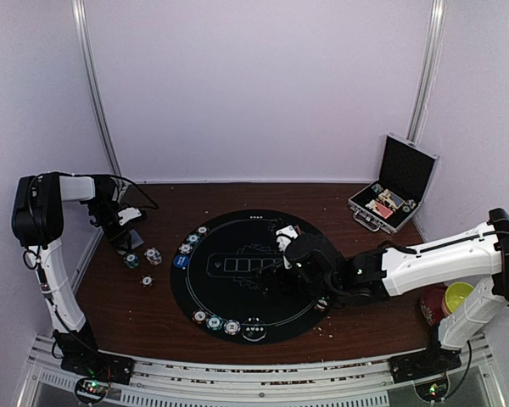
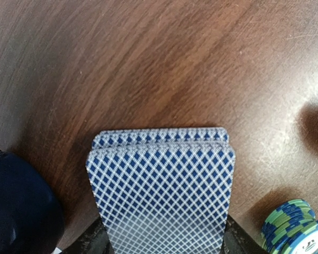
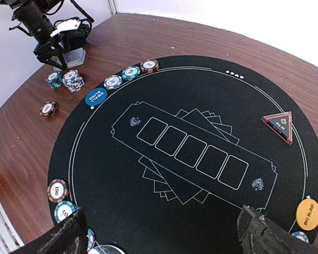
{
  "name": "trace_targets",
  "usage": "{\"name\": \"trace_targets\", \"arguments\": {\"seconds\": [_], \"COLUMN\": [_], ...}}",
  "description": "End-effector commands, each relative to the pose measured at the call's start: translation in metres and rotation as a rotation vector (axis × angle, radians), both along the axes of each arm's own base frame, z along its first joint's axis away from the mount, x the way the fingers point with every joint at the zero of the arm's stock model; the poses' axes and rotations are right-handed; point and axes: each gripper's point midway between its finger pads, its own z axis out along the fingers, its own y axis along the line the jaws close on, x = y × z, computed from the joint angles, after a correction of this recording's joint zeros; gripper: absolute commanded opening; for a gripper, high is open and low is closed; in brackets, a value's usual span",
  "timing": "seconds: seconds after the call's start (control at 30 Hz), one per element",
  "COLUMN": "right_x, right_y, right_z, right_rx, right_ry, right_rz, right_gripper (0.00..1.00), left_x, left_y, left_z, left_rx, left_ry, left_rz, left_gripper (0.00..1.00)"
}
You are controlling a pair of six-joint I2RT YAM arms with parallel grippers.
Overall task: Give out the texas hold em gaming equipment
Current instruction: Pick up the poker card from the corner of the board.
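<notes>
From above, the left gripper (image 1: 127, 231) sits at the far left of the brown surface (image 1: 110, 322), its jaws grasping the playing cards (image 1: 135, 241) just left of the round black mat (image 1: 237, 297); loose poker chips (image 1: 153, 254) lie between the cards and the mat; the right gripper (image 1: 284, 244) hangs over the mat's middle, jaws released and holding nothing; an open case (image 1: 399, 182) stands at the far right, and red and yellow bowls (image 1: 433, 305) sit near right. From the left wrist, the blue-diamond-backed cards fill the gap between the jaws, dark fingers (image 2: 95, 241) against both side edges; a chip stack stands to the right. From the right wrist, that gripper's fingers stand wide apart over the mat; the red triangle marker (image 3: 278, 126) and orange disc (image 3: 308, 214) lie on its right side, the blue disc (image 3: 94, 97) on its left edge beside a row of chips.
</notes>
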Motion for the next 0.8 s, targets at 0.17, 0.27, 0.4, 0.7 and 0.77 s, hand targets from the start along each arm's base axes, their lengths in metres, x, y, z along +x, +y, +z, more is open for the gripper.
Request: {"name": "trace_targets", "arguments": {"seconds": [0.17, 0.27, 0.4, 0.7, 0.77], "right_x": [0.001, 0.001, 0.001, 0.009, 0.016], "right_y": [-0.001, 0.0, 0.008, 0.055, 0.07], "right_z": [0.015, 0.016, 0.021, 0.044, 0.044], "right_rx": [0.017, 0.023, 0.036, 0.12, 0.15], "right_ry": [-0.03, -0.027, -0.018, 0.033, 0.061], "right_rz": [-0.008, -0.004, 0.012, 0.073, 0.088], "right_gripper": [1.0, 1.0, 1.0, 1.0, 1.0], "left_x": [0.01, 0.014, 0.012, 0.023, 0.024], "left_y": [-0.007, -0.008, -0.008, -0.013, -0.014], "left_z": [0.015, 0.024, 0.027, 0.057, 0.063], "left_rx": [-0.031, -0.042, -0.041, -0.068, -0.077], "left_ry": [-0.053, -0.078, -0.076, -0.144, -0.149], "left_rz": [0.004, 0.002, 0.003, 0.001, 0.0], "left_gripper": [0.46, 0.46, 0.46, 0.47, 0.47]}}
